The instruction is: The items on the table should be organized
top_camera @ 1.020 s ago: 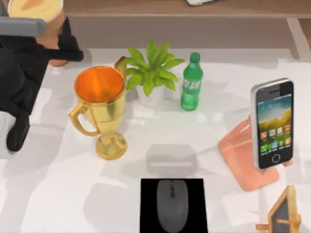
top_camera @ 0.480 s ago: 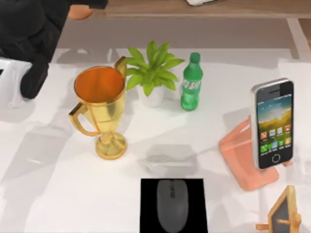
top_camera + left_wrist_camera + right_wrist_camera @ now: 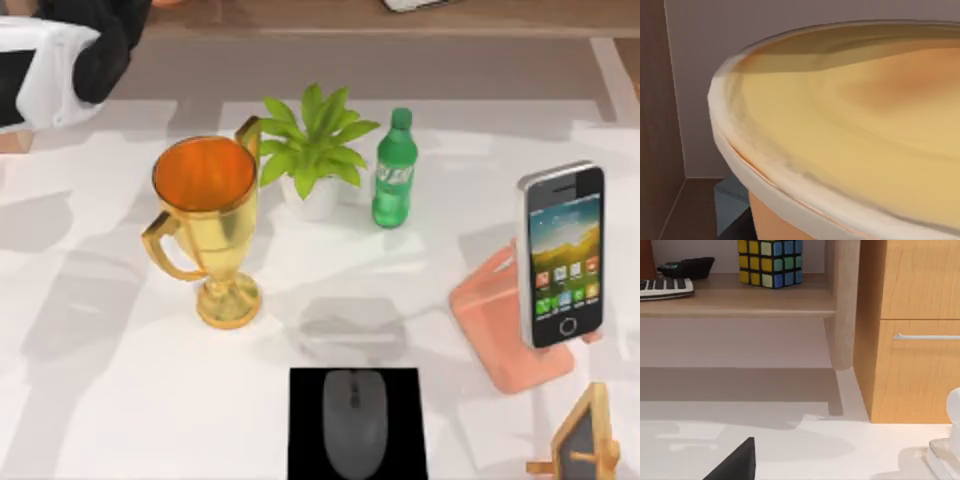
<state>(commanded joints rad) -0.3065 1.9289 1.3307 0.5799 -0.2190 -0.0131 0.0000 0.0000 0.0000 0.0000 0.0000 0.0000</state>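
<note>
The peach cup with its cream lid (image 3: 850, 135) sits right up against my left wrist camera, inside a shelf bay with a brown side wall. My left gripper is shut on it, and a dark sliver of one finger (image 3: 737, 231) shows below the lid. My left arm (image 3: 95, 40) reaches over the table's far left corner toward the shelf. The dark grey mouse (image 3: 353, 420) lies on a black pad (image 3: 305, 445) at the front centre. The smartphone (image 3: 562, 255) leans on a pink stand (image 3: 490, 325) at the right. A dark wedge of my right gripper (image 3: 735, 465) shows low over the white table (image 3: 120, 400).
A gold trophy (image 3: 205, 215), a potted plant (image 3: 315, 145) and a green bottle (image 3: 395, 170) stand mid-table. A small wooden board (image 3: 585, 440) is at the front right. The wooden shelf (image 3: 740, 300) behind holds a colour cube (image 3: 771, 262) and a keyboard (image 3: 665, 287), beside a drawer cabinet (image 3: 915, 340).
My left arm has swung back and up toward the shelf with the cup, which has almost left the top view. Everything else on the table stays put.
</note>
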